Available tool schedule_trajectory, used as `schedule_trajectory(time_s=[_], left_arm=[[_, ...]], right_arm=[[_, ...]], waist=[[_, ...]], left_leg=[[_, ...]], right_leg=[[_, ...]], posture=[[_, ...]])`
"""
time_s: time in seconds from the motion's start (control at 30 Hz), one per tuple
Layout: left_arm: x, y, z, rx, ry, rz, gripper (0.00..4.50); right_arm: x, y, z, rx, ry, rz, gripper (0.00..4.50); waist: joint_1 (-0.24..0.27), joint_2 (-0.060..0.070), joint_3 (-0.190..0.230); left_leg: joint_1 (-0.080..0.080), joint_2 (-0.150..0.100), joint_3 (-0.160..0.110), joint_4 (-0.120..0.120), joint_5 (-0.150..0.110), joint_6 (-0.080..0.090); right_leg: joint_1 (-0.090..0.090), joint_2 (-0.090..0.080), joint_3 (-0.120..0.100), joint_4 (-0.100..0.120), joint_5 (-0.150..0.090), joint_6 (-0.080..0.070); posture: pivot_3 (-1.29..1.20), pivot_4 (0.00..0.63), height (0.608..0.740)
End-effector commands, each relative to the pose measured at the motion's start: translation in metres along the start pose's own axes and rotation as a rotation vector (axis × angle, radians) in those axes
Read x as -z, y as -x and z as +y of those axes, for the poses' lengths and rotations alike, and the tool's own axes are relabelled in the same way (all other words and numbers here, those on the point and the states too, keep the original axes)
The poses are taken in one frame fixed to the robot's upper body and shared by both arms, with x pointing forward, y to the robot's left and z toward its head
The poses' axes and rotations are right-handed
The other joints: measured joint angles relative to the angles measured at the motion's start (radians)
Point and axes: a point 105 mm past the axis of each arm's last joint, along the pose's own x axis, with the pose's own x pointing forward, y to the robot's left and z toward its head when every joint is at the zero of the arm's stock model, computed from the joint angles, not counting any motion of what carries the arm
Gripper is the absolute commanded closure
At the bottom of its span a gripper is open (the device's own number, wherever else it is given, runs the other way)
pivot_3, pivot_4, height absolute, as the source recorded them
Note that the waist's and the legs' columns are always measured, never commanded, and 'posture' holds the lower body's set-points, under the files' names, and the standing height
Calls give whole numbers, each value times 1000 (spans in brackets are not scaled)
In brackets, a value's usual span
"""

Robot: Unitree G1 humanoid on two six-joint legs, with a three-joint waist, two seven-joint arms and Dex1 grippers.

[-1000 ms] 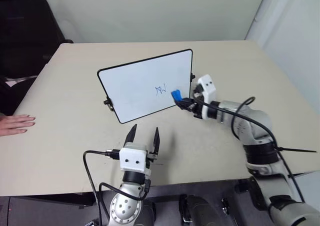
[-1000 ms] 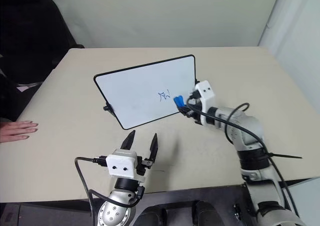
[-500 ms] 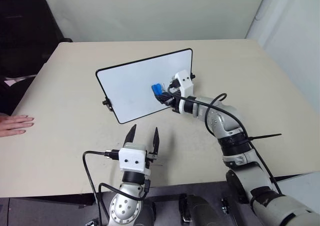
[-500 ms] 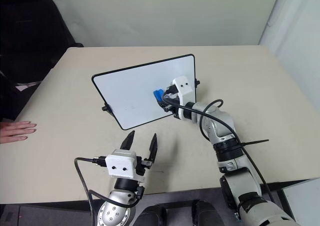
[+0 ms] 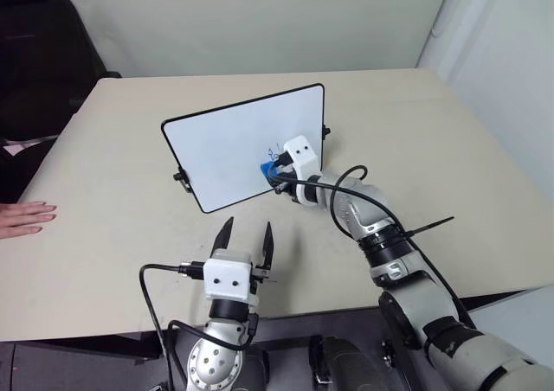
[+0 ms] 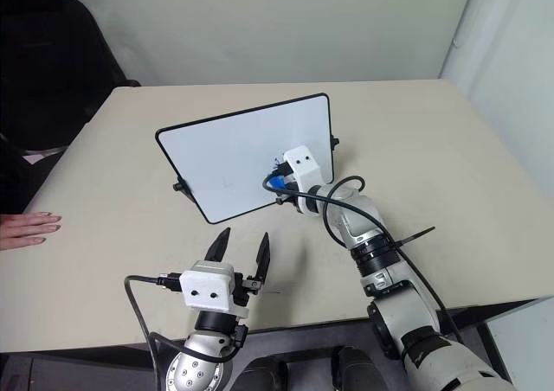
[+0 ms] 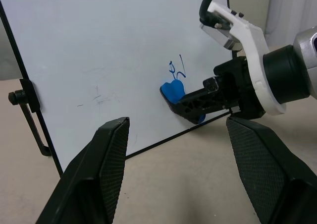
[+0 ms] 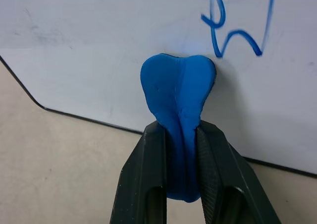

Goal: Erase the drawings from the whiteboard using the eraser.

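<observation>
The whiteboard (image 5: 234, 153) is seen propped upright, tilted back, on a beige table (image 5: 450, 149), with small black knobs at its side edges. The right gripper (image 7: 185, 102) is pressed against the lower right part of the board face, its two black fingers (image 8: 143, 179) clamped tight on the eraser (image 8: 179, 92), a blue squashed block whose end bulges out past the fingertips and touches the white surface. The drawings (image 8: 237, 21), a few thin blue strokes, are found just above and beside the eraser tip, not covered by it; in the left wrist view they are seen right over the blue block. Faint grey smudge marks (image 7: 99, 96) are noted further along the board, near its middle. The board's lower black frame edge is seen just under the eraser. The left gripper (image 5: 246, 240) is held low over the table in front of the board, well apart from it, pointing toward it, with fingers spread wide and nothing between them. A person's hand (image 5: 22, 216) is laid flat on the table at the robot's far left edge, well apart from the board. A dark chair (image 5: 39, 45) is visible behind the table's far left corner.
</observation>
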Motion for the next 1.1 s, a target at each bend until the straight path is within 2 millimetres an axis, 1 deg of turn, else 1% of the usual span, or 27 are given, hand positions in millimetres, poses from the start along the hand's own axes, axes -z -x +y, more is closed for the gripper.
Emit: schedule_trajectory(time_s=[0.03, 0.17, 0.2, 0.33, 0.4, 0.73, 1.0, 1.1], left_arm=[[-17, 1, -5, -1, 31, -61, 1077], [-18, 1, -5, -1, 31, -63, 1077], [-18, 1, -5, -1, 31, -63, 1077], [-18, 1, -5, 2, 32, -65, 1077], [-18, 0, -6, 3, 33, -65, 1077], [-19, 2, -6, 6, 36, -64, 1077], [-18, 2, -8, 9, 39, -62, 1077], [-17, 2, -8, 11, 40, -61, 1077]], right_arm=[[-14, 0, -1, 22, 45, -31, 4049], [-28, 3, 3, 7, 47, -90, 4049], [-34, 4, 3, 10, 40, -116, 4049], [-55, 12, -1, 18, 4, -201, 4049], [-61, 16, -4, 22, -4, -226, 4049], [-69, 22, -16, 68, -21, -259, 4049], [-71, 21, -24, 108, -55, -276, 4049], [-72, 22, -24, 109, -55, -278, 4049]], waist=[[0, 0, 0], [-1, 0, 0], [-1, 0, 0], [-2, 0, 0], [-2, 0, 0], [-4, 0, 0], [-5, 0, 0], [-6, 0, 0]], left_leg=[[0, 0, 0, 0, 0, 0], [0, 0, 0, 0, 0, 0], [0, 0, 0, 0, 0, 0], [-2, 0, 0, -1, 0, 0], [-2, 0, 0, -1, 0, 0], [-2, 0, 0, -1, 0, 0], [-2, 0, 0, -1, 1, 0], [-2, 0, 0, -1, 1, 0]], right_leg=[[0, 0, 0, 0, 0, 0], [0, 0, 0, 0, 0, 0], [-1, 0, 0, 0, 0, 0], [-3, 0, 0, 0, 1, 0], [-3, 0, 0, 0, 1, 0], [-4, 0, 0, 0, 1, -1], [-4, 0, 0, 0, 1, -1], [-4, 0, 0, 0, 1, -1]], posture=[[0, 150, 740], [0, 150, 740], [0, 150, 740], [0, 150, 740], [0, 150, 740], [0, 150, 740], [0, 150, 740], [0, 150, 740]])
